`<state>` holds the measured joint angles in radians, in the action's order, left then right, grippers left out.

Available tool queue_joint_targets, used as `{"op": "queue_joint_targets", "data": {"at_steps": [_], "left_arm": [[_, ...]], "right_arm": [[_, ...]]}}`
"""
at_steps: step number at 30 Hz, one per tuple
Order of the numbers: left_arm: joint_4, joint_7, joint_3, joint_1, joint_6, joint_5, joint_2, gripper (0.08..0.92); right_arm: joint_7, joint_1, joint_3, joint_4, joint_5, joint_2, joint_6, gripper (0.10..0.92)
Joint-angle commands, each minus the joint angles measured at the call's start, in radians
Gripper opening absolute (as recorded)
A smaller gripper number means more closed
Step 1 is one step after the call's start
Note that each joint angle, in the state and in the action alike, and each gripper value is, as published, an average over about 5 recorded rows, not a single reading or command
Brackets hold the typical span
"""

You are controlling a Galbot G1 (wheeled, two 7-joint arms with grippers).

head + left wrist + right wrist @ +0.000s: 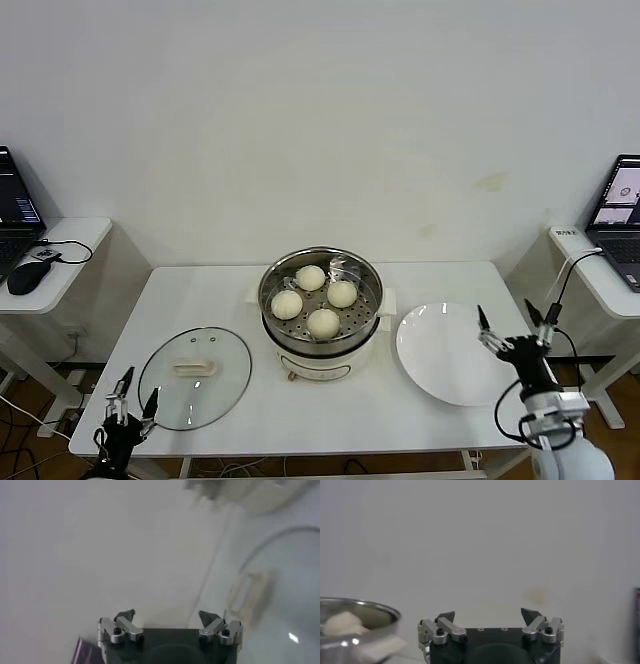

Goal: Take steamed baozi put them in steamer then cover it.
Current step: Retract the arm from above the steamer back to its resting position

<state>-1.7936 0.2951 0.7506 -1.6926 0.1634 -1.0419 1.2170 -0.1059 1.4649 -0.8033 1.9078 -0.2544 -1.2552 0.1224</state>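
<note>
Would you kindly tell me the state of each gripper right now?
Left gripper: open, holding nothing, beside the glass lid.
Right gripper: open, holding nothing, by the white plate.

A lab: bare white wall, white table [230, 300], laptops [622, 205] on side desks.

Left gripper [133, 397]: black body, slim dark fingers [124, 384] on silver linkages. Right gripper [514, 322] matches, with a silver-grey cuff and black cable behind its fingers [484, 321]. Up close, silver linkage brackets with black screws flank each dark pointed fingertip [530, 614].
</note>
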Motion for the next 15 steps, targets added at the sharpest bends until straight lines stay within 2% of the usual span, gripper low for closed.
{"op": "queue_joint_targets", "data": {"at_steps": [1,15], "left_arm": [[0.061,-0.019,-0.035,0.08,0.045,-0.27,-0.021,0.823],[0.217,-0.046,-0.11,0.246,0.056,-0.265,-0.059,0.823]], "right_arm": [[0.007,0.101,-0.111,0.016,0.013,-0.081,0.024,0.823],[0.003,0.139,-0.142,0.044,0.0,-0.093,0.016,0.823]]}}
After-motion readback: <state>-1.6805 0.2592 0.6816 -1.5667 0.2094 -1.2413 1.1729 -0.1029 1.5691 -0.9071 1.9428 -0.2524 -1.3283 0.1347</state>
